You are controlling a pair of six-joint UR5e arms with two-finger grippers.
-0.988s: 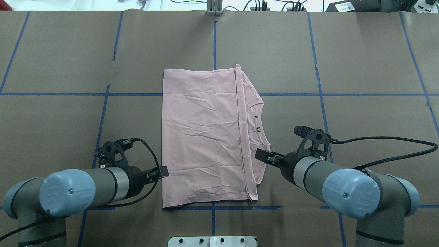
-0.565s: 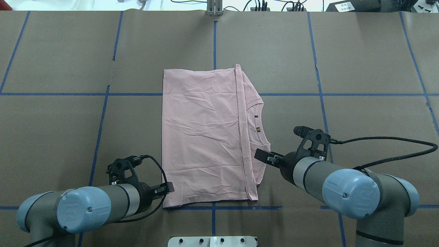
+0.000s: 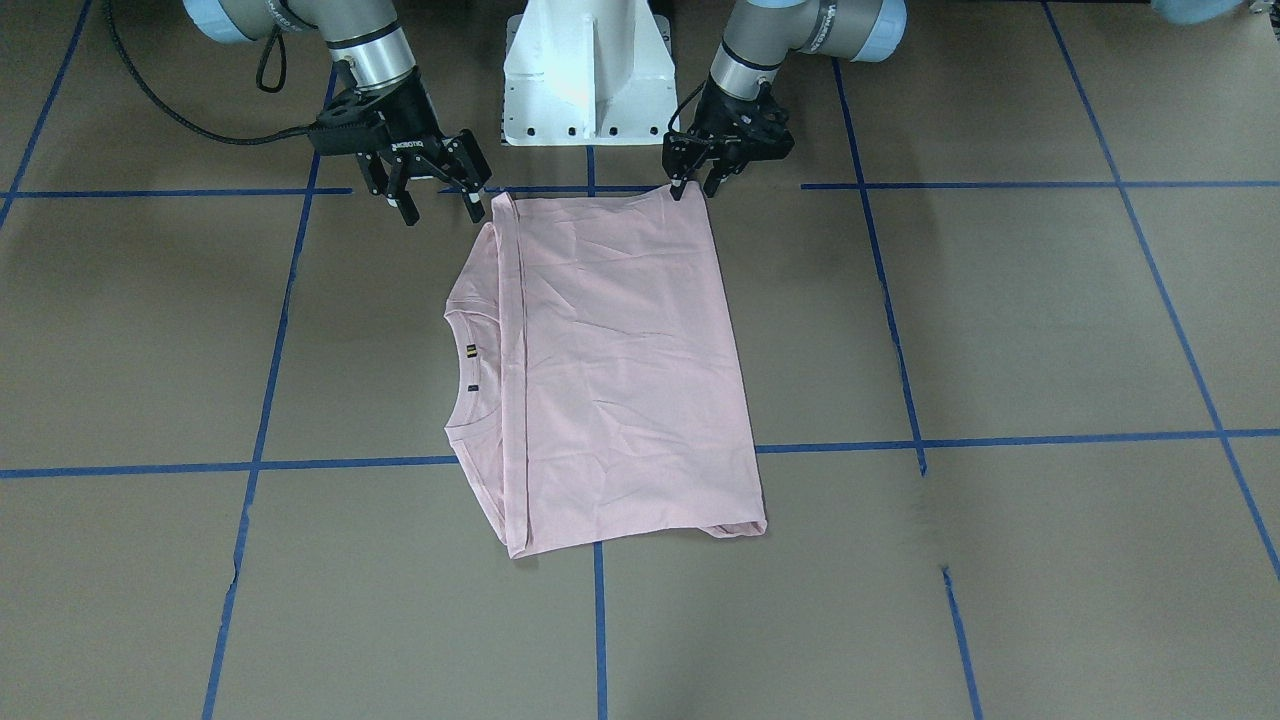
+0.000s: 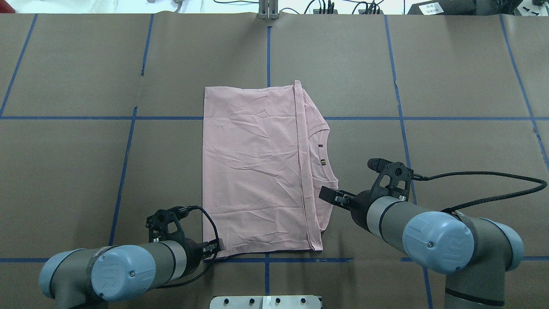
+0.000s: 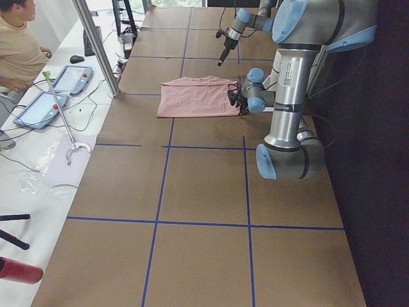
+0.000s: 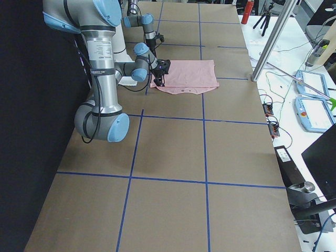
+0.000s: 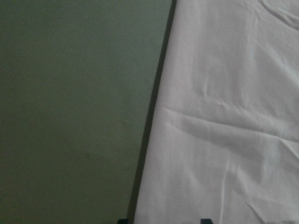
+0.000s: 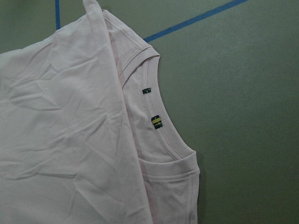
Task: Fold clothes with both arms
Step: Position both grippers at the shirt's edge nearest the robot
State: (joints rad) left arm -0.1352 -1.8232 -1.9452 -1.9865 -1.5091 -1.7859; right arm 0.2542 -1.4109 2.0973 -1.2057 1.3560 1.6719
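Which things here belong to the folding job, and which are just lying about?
Job: light pink folded t-shirt; left black two-finger gripper; right black two-finger gripper.
Lying about: white pedestal base; blue-framed tablets; red cylinder.

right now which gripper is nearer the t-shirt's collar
Right. The right gripper hangs open by the collar; the left gripper is at the opposite robot-side corner of the pink t-shirt, far from the collar.

The left arm stretches low over the tabletop, the left pincer pointing down, jaws a little apart. The right arm angles inward, the right pincer higher, jaws spread wide.
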